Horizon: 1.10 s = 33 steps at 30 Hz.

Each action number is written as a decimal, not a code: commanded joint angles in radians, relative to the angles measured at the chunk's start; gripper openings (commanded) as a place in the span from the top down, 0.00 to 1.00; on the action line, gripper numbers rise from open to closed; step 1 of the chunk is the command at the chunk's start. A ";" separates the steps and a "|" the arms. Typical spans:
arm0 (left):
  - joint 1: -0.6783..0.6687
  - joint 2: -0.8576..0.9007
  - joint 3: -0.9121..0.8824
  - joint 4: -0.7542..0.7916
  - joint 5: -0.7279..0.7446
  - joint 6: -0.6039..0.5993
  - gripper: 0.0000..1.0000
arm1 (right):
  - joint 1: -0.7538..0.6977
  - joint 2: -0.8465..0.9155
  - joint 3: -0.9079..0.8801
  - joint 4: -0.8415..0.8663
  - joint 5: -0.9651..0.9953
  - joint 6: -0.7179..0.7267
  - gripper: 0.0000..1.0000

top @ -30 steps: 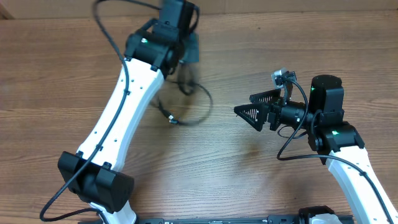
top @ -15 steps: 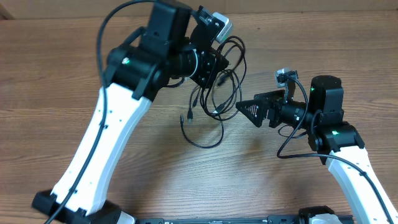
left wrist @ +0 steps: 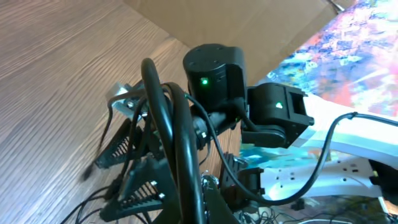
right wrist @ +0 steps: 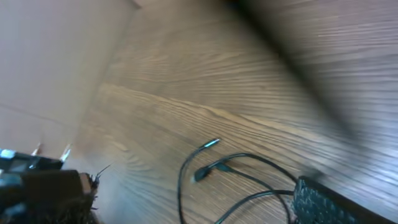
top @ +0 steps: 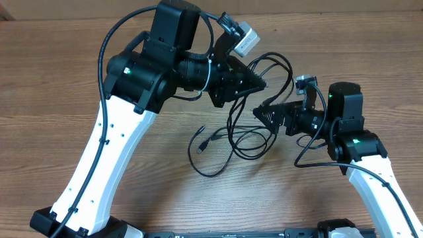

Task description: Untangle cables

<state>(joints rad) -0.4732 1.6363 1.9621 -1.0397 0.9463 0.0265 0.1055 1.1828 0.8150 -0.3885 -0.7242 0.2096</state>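
Observation:
The cables (top: 232, 143) are thin black cords in a tangled bunch. My left gripper (top: 258, 84) is shut on the bunch and holds it above the table; loops stick up behind it and the rest hangs to the wood. Two plug ends (top: 201, 145) lie on the table at the left. Several cables cross the left wrist view close up, running into the left gripper (left wrist: 208, 199). My right gripper (top: 263, 114) is open, its fingers (left wrist: 127, 165) apart right beside the hanging cords. In the right wrist view, cords and plugs (right wrist: 214, 167) lie on the wood, with one finger (right wrist: 314, 200) at the bottom right.
The wooden table (top: 59, 79) carries only the cables. The two arms are close together at centre right. A cardboard wall (left wrist: 249, 18) stands behind the table's far edge.
My left arm swung from the far side toward the right, lifting the cable bunch higher and over to the right gripper. The right arm barely moved.

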 commanded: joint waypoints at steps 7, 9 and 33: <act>0.116 -0.016 0.017 -0.003 -0.174 -0.146 0.96 | 0.000 -0.013 0.010 -0.030 0.106 0.003 0.00; 0.143 -0.018 0.017 -0.032 -0.427 -0.212 0.96 | 0.000 -0.013 0.010 -0.030 0.106 0.004 0.00; 0.374 -0.034 0.017 -0.373 -1.823 -0.939 0.96 | 0.000 -0.013 0.010 -0.018 0.106 0.003 0.00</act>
<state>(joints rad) -0.1020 1.6318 1.9625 -1.4605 -0.8291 -0.8772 0.1055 1.1828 0.8154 -0.4156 -0.6231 0.2096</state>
